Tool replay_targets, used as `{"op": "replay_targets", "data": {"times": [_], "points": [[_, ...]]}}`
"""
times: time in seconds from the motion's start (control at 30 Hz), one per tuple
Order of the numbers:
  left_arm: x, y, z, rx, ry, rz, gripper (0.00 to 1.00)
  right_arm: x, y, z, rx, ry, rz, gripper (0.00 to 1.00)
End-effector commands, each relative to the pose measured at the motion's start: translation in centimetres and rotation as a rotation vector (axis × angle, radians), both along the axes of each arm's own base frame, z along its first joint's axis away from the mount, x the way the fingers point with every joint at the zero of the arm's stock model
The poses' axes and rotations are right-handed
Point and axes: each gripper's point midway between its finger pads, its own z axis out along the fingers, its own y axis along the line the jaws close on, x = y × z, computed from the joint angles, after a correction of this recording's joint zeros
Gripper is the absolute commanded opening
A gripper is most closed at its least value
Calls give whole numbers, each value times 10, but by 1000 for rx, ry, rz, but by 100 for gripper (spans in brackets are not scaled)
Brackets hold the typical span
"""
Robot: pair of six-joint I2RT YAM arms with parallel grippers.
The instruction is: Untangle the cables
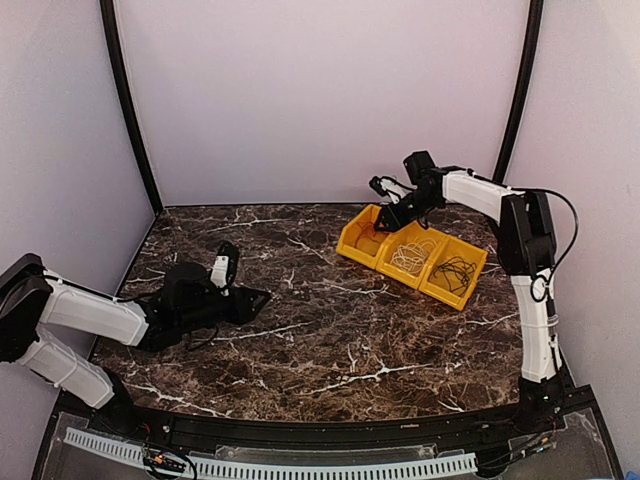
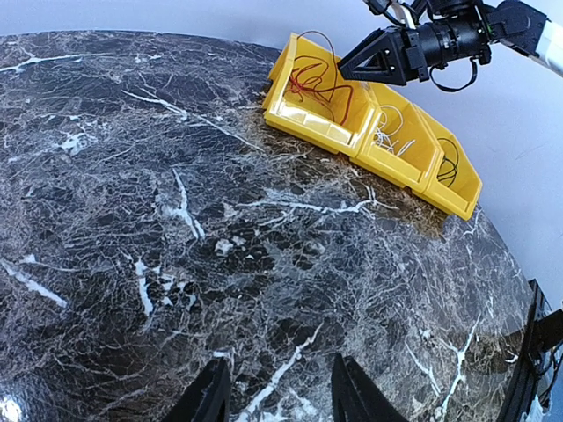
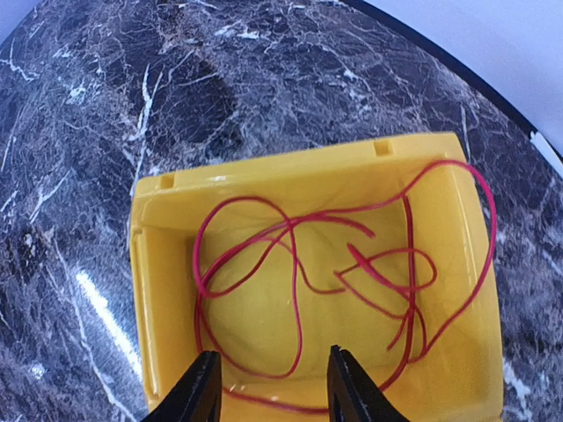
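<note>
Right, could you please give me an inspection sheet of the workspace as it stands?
Surface: dark marble table with white veins.
Job's things: three yellow bins in a row; red cable in the left one, white cable in the middle, black cable in the right.
Clutter: nothing seen.
Grippers: left gripper open, empty, low over the table; right gripper open, empty, above the red cable's bin.
Cables: arm lead loops beside the right arm.
Surroundings: pale walls, black posts.
</note>
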Motion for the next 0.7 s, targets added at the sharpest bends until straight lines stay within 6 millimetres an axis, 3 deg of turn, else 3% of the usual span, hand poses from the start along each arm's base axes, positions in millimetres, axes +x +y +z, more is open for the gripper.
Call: {"op": "replay_targets", "data": {"times": [0.0,0.13,0.17,0.23,0.4,0.5,0.57,0.67], "points": [[3,0,20,32,-53,-4,42,-18,-15,62,2,-97,-21,47],[10,8,31,88,-73,37,43,-47,-26,101,24,-156,-21,53],[10,10,36,94,-79,44,43,-54,-29,98,24,-149,-19,54],[13,19,36,156,-67,77,44,-70,-35,118,36,-188,-13,55],[25,36,60,279,-91,148,53,-105,-62,148,55,-278,-43,62],[31,47,72,366,-84,187,61,-128,-80,164,85,-355,-72,74],[35,50,80,412,-81,192,62,-145,-93,171,92,-407,-109,97],[40,54,92,458,-83,201,64,-162,-117,171,120,-452,-228,99]]}}
